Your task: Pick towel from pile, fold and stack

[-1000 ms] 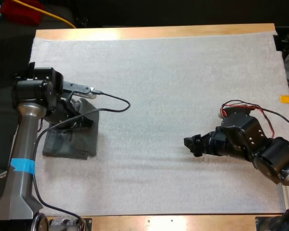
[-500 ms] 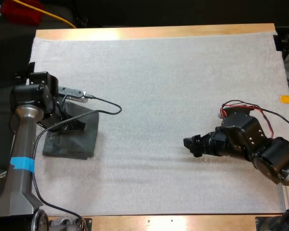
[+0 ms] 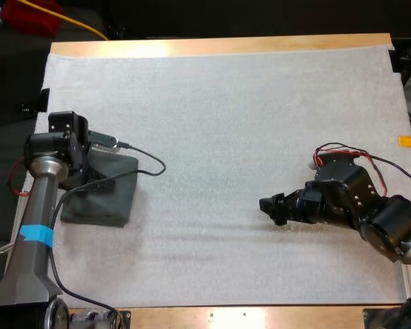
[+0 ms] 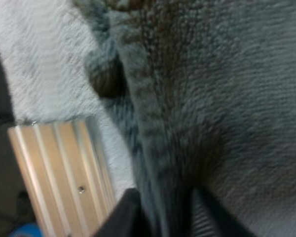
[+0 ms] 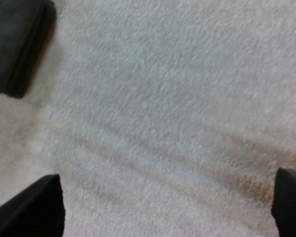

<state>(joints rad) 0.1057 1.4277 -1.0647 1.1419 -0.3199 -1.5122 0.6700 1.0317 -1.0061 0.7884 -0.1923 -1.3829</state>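
A dark grey-green folded towel (image 3: 113,195) lies near the mat's left edge. My left gripper (image 3: 101,184) is above its left part. In the left wrist view its fingers (image 4: 124,215) stand a little apart over a thick edge of the towel (image 4: 222,89), so the left gripper (image 4: 163,217) is not shut on it. My right gripper (image 3: 270,206) hovers over bare mat at the right and points toward the towel. Its fingers (image 5: 42,207) stand wide apart with nothing between them, and the towel (image 5: 15,44) shows far ahead of the right gripper (image 5: 167,207).
The white mat (image 3: 246,123) covers most of the wooden table (image 3: 219,45). A grooved metal rail at the table's edge (image 4: 54,168) lies just beside the towel in the left wrist view. A black cable (image 3: 147,168) loops on the mat right of the towel.
My left arm has pulled back toward the table's left edge and lowered toward the towel, whose top fold now lies flatter. The right arm has barely moved.
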